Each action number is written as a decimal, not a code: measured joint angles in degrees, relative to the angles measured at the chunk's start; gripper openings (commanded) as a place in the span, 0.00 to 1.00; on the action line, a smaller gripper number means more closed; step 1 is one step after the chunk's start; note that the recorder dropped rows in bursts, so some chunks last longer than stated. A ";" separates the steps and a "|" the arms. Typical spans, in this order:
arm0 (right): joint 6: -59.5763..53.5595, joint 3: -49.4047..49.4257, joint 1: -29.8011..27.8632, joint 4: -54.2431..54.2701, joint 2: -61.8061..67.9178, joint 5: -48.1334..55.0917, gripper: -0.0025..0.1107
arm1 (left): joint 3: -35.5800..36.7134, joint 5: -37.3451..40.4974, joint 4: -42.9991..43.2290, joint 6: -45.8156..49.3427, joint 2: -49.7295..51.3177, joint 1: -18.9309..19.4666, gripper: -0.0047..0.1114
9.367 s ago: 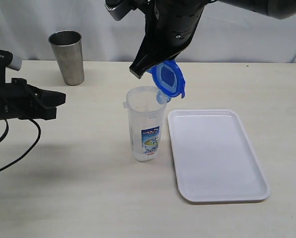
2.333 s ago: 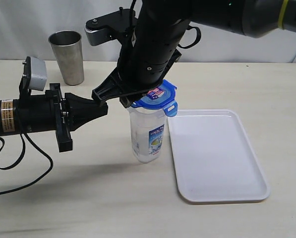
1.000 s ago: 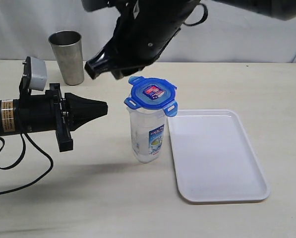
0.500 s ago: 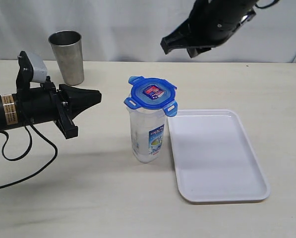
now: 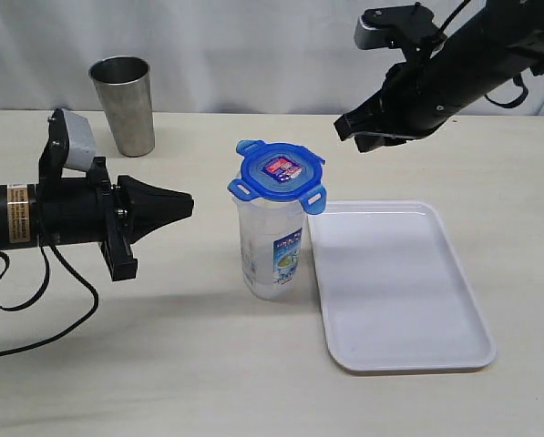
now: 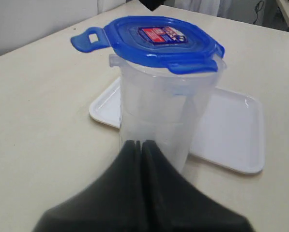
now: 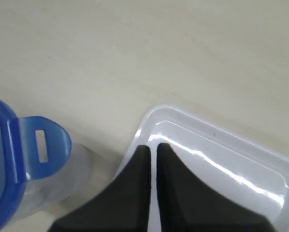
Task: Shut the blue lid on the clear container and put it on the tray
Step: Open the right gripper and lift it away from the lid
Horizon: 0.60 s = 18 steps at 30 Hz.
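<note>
Tall narrow clear plastic canister [image 5: 270, 250], capped by translucent blue snap-flap lid [image 5: 279, 175], upright just beside flat white plastic tray [image 5: 399, 291], not on it. Likely light, stiff, slick, tippy; best grasped mid-wall. Left gripper [image 5: 188, 202], right gripper [image 5: 342, 127]: jaws together, empty, clear of canister.

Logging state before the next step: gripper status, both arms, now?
Left gripper: jaws shut, holding nothing, short of the clear container.
Right gripper: jaws shut, holding nothing.
</note>
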 measured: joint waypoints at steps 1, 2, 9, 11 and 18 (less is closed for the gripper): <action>-1.36 0.00 0.00 1.59 0.11 -0.15 0.06 | 0.00 0.00 0.72 -0.27 0.00 0.00 0.04; -3.37 0.00 0.00 3.96 0.11 -0.41 0.06 | 0.00 0.00 1.12 -0.43 0.00 0.00 0.04; -15.58 0.54 0.00 16.89 0.11 -0.63 0.06 | 0.00 -0.12 1.88 -1.11 0.00 0.00 0.04; -17.62 1.80 0.00 18.37 0.11 -2.11 0.06 | 0.00 -0.12 1.88 -1.11 0.00 0.00 0.04; -22.40 4.98 0.00 19.84 0.11 -4.23 0.06 | 0.00 -0.12 1.99 -1.32 0.00 0.00 0.04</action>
